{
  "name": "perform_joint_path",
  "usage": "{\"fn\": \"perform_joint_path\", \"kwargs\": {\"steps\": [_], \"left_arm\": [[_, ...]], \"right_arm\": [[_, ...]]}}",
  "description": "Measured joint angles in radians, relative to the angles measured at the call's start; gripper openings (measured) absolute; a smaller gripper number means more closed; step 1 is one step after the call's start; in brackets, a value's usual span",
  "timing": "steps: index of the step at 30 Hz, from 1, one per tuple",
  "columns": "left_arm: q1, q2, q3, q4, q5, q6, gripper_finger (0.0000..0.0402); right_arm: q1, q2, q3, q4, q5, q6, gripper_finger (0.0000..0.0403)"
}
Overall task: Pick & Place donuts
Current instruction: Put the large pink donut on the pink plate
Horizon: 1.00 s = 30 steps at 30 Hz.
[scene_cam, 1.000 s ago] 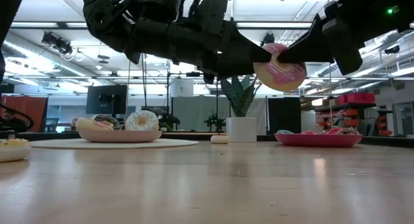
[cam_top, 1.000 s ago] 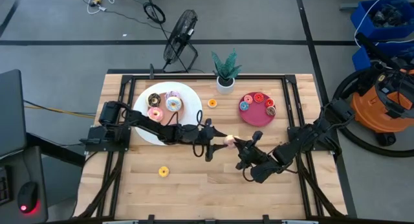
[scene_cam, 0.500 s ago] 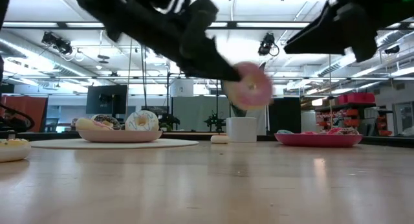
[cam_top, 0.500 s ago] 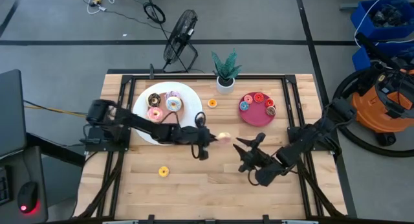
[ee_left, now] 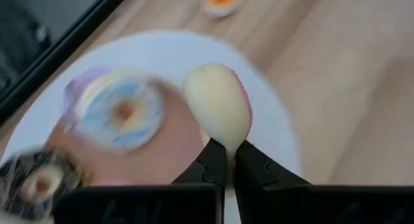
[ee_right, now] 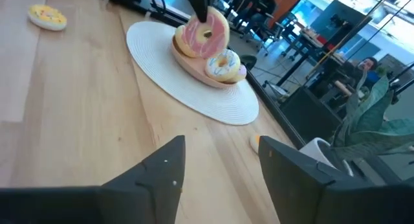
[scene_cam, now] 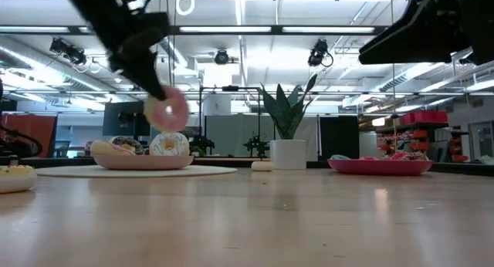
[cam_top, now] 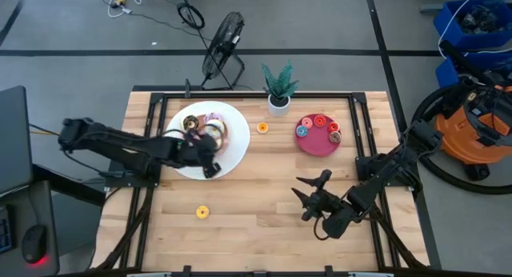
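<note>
My left end effector [ee_left: 226,160], closed on the pink donut [ee_left: 218,109], hangs over the plate [cam_top: 237,149]; I should lower gently (right end effector [ee_right: 220,160] open, empty).

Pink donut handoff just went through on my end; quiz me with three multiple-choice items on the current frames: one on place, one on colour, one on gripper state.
1. Where is the pink donut held?
A. Above the white plate
B. Above the magenta dish
C. Beside the potted plant

2. What colour is the small donut lying alone on the table's near left part?
A. Blue
B. Yellow-orange
C. Purple

3. How do the right gripper's fingers stand?
A. Shut on a donut
B. Shut, empty
C. Apart, holding nothing

Answers:
1 A: the low view shows the donut hanging over the plate's pile, pinched by the left gripper.
2 B: the high view shows a yellow-orange ring on bare wood.
3 C: the right wrist view shows an empty gap between the fingers.
</note>
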Motion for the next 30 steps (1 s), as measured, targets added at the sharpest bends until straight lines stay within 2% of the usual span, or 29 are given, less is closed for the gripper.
{"fn": "perform_joint_path", "kwargs": {"steps": [5,8,13,16,21,30], "left_arm": [[0.076,-0.157,-0.167,0.05,0.002,-0.048,0.0014],[0.138,-0.21,-0.262,0.145,0.054,0.024,0.0014],[0.252,-0.225,-0.378,0.381,0.184,0.205,0.0016],[0.306,-0.214,-0.4,0.454,0.224,0.3,0.0017],[0.359,-0.213,-0.4,0.464,0.231,0.427,0.002],[0.404,-0.213,-0.401,0.463,0.344,0.546,0.0063]], "right_arm": [[0.0,0.0,0.0,-0.005,-0.01,0.001,0.0192],[0.0,0.0,0.0,0.006,-0.012,-0.015,0.0187],[-0.001,0.0,0.0,0.011,-0.012,-0.026,0.018],[-0.003,0.0,0.0,0.02,-0.012,-0.038,0.0178],[-0.003,0.0,0.0,0.032,-0.012,-0.051,0.0178],[-0.003,0.0,-0.001,0.034,-0.012,-0.052,0.0178]]}}
